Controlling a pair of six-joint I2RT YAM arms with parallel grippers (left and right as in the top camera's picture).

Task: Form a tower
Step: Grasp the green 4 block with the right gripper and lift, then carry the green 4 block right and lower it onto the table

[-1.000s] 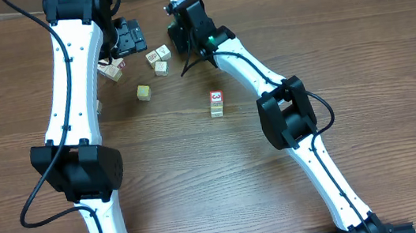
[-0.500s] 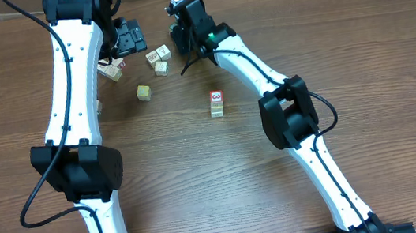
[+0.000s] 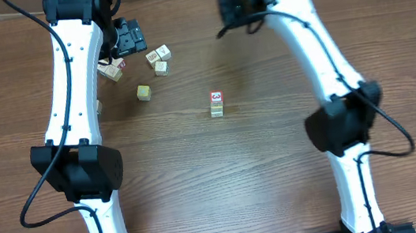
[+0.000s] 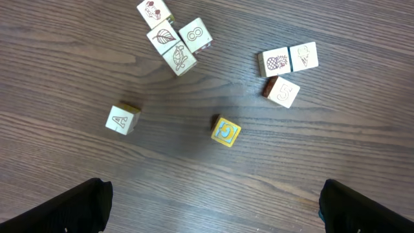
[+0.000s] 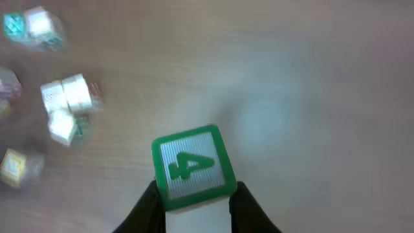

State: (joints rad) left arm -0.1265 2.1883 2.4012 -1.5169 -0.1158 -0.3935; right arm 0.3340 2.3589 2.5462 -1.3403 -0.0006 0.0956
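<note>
tower [image 3: 217, 104]: square wooden cubes, upright on woodgrain desk [image 3: 201, 189]
right end effector [image 5: 194, 204]: clamped on ribbed green cube [image 5: 193, 167]
left end effector [image 4: 213, 210]: spread wide, empty

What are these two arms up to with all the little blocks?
They are stacking wooden cubes into a tower. The right fingers are shut on a green 4 cube, held up off the table. The tower, a short stack with a red-marked cube on top, stands alone mid-table. The left fingers are open and empty, hovering over the loose cubes.
</note>
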